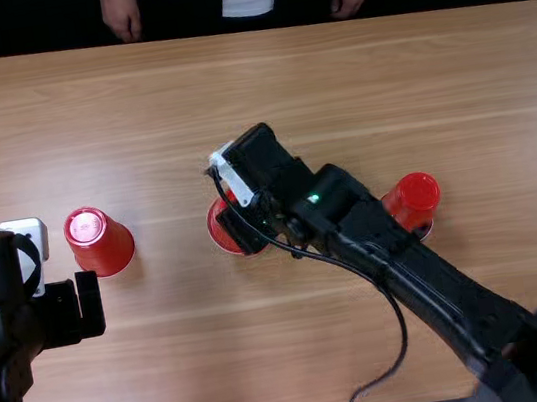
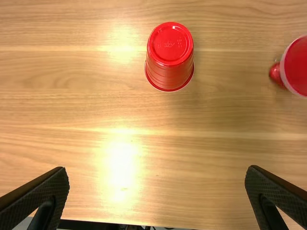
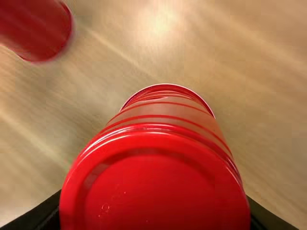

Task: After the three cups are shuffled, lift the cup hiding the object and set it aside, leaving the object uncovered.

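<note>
Two red cups stand upside down on the wooden table point(image 1: 262, 91), with a third held lifted between them. The left cup point(image 1: 100, 241) point(image 2: 169, 56) stands alone, ahead of my left gripper point(image 2: 156, 208), which is open and empty near the table's front left. My right gripper point(image 1: 243, 217) point(image 3: 153, 215) is shut on the middle cup point(image 1: 220, 226) point(image 3: 158, 177), largely hiding it from above. In the left wrist view that middle cup point(image 2: 296, 67) looks tilted, with a small red object point(image 2: 275, 73) showing at its rim. The right cup point(image 1: 413, 200) stands beside the right arm's forearm.
The white mount on my left gripper shows just left of the left cup. A person stands at the far edge with hands point(image 1: 123, 15) off the table. The right arm's cable point(image 1: 396, 344) trails to the front edge.
</note>
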Robot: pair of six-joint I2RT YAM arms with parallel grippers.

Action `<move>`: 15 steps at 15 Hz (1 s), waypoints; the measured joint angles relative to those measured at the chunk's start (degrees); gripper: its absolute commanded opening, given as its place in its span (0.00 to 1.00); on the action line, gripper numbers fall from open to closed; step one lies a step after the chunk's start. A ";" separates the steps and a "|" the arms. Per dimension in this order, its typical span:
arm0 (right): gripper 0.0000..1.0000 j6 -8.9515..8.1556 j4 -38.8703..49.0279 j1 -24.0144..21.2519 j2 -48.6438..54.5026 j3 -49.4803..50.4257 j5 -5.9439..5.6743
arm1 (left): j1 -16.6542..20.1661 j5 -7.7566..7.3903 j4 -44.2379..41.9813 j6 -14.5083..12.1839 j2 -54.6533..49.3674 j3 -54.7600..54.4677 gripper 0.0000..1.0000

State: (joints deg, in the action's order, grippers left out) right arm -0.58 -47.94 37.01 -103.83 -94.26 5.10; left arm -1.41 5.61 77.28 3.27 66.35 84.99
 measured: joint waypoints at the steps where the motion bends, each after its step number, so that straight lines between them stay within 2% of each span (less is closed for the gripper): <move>1: 0.17 0.04 -0.04 -0.07 3.43 -0.02 0.02 | 0.00 0.02 0.00 0.02 0.00 0.00 1.00; 4: 0.17 0.02 -1.55 -3.76 11.17 0.20 0.26 | 0.00 0.00 0.09 0.02 0.00 0.00 1.00; 7: 0.17 0.00 -2.19 -7.67 19.58 7.85 -0.04 | 0.00 0.00 0.09 0.04 0.00 0.00 1.00; 12: 0.18 -0.13 -1.75 -8.20 28.33 26.91 0.00 | 0.00 -0.02 0.09 0.07 -1.29 0.00 1.00; 15: 0.19 -0.17 -1.44 -8.31 29.55 33.62 0.00 | -0.11 0.00 0.13 0.04 -2.45 0.00 1.00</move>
State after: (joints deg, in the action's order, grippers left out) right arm -0.75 -49.39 28.71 -74.28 -60.64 5.10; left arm -1.52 5.61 77.41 3.31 63.90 84.99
